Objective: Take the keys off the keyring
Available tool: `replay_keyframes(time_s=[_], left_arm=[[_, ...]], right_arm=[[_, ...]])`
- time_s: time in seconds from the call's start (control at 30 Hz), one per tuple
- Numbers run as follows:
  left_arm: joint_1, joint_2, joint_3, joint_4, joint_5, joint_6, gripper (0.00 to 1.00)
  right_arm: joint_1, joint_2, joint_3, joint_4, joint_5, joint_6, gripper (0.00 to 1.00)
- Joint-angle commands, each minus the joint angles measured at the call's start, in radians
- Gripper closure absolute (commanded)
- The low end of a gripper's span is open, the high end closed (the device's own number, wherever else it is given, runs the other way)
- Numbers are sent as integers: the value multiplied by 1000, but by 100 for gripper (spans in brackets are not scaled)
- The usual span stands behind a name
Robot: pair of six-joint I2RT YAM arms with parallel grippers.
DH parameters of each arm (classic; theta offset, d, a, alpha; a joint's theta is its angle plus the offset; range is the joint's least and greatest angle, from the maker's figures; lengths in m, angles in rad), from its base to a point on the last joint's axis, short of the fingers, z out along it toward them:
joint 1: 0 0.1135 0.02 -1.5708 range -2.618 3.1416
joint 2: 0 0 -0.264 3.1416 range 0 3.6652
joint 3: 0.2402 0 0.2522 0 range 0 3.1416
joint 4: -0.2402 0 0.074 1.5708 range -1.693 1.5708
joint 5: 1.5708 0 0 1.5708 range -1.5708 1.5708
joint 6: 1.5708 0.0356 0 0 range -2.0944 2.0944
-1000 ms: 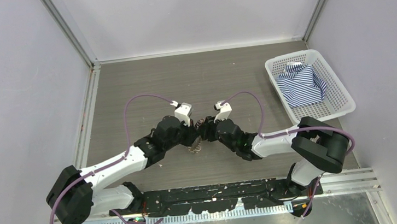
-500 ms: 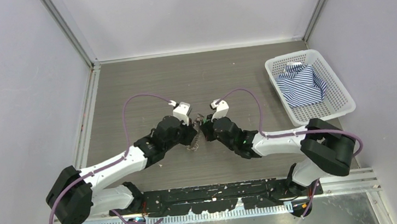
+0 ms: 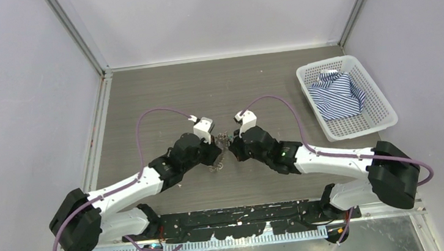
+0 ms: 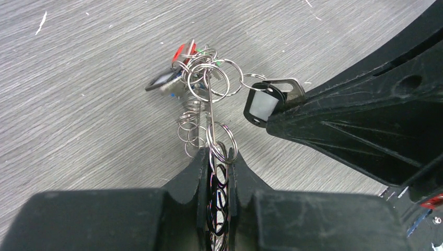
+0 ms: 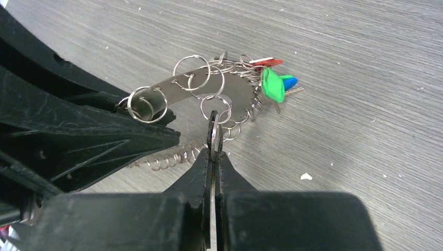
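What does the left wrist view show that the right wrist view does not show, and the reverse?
Only the left wrist view: the broad face of the dark key, with its pale centre, and the left gripper from behind.
Only the right wrist view: the green key head and the blue key head clearly, and the right gripper shut on that dark key, seen edge-on.
Both: the red key head, the keyring that the left gripper clamps, the small wire rings, and the grey table.

Lower part of the keyring (image 4: 217,180) hidden inside the left pincer (image 4: 215,157); keys (image 3: 223,139) too small from overhead.
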Motion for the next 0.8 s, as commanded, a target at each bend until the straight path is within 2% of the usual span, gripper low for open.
replay_keyframes(time_s=[0.0,0.13,0.27,0.5,0.77], left_arm=[[-2,-22,-44,40,36,-15,99],[-2,-36,-71,62,30,-37,93],[-3,-56,-108,101,25,-60,77],[-4,-124,-148,131,47,-98,60],[-3,-307,-133,58,43,-118,57]], right_arm=[[-2,-64,70,-119,-67,-52,99],[-2,-85,117,-204,-96,-86,99],[-3,-87,162,-271,-125,-126,99],[-3,-61,222,-359,-144,-172,99],[-2,-26,309,-466,-159,-249,99]])
